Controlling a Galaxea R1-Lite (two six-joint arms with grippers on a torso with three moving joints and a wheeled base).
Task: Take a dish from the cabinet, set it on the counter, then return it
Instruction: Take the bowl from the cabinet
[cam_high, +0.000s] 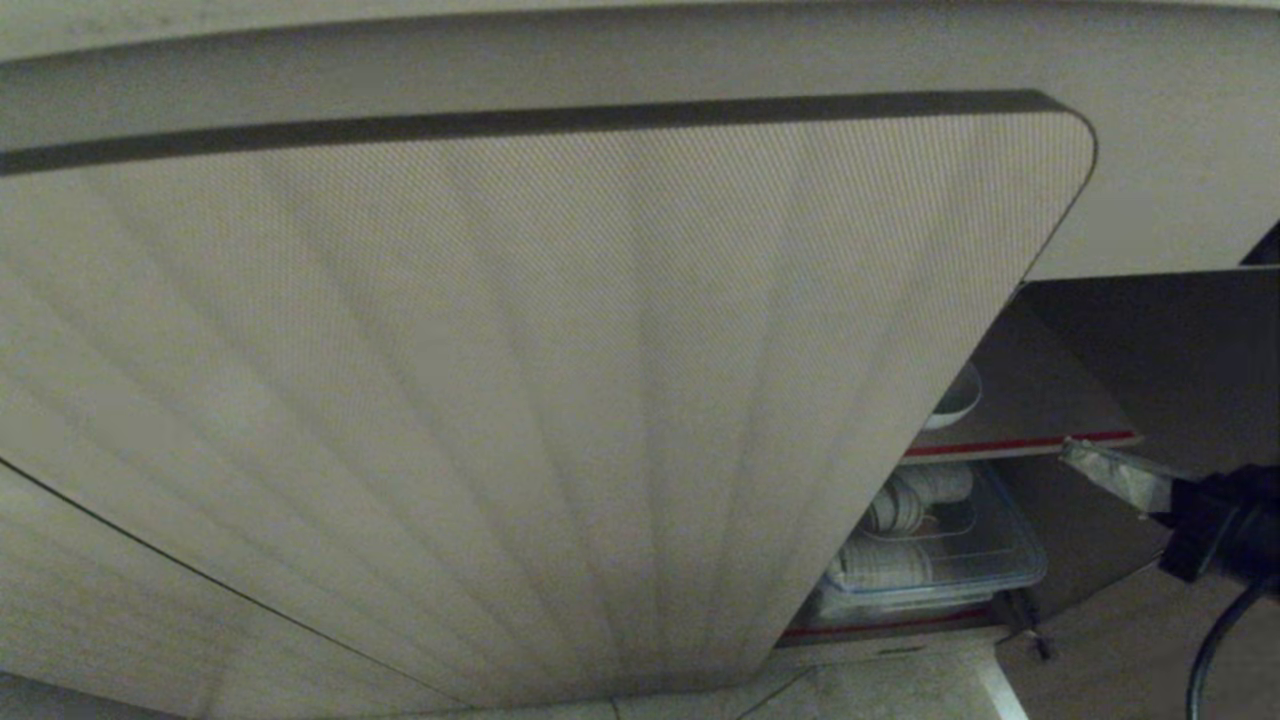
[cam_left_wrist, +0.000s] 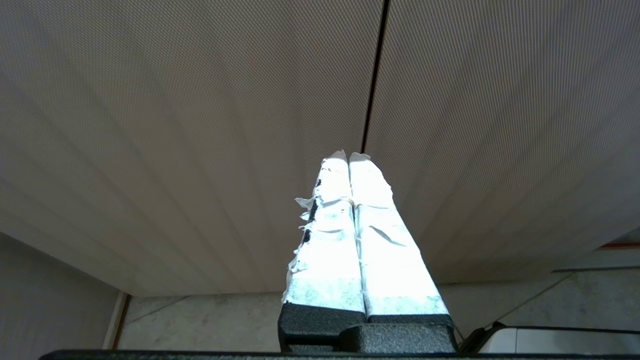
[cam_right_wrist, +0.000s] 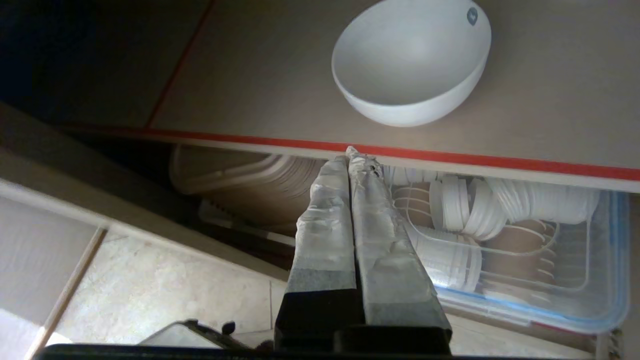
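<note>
resting on the shelf (cam_right_wrist: 280, 85), dish (cam_right_wrist: 410, 65) beyond closed fingers (cam_right_wrist: 372, 200).

— What is the dish (cam_right_wrist: 407, 70) made of?
— Smooth white ceramic, softly glossy. The shelf (cam_right_wrist: 280, 75) under it looks matt brown board with a red edge.
— And the right gripper (cam_right_wrist: 348, 157)?
— Fingers wrapped in wrinkled, rough tape. The tub (cam_right_wrist: 607, 280) below is clear plastic.

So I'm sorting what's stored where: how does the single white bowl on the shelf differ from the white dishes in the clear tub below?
The bowl stands alone and upright on the red-edged shelf; the stacked dishes lie on their sides. The bowl sits bare on the shelf, while the dishes rest inside a clear tub. Both are white, in one cabinet.
</note>
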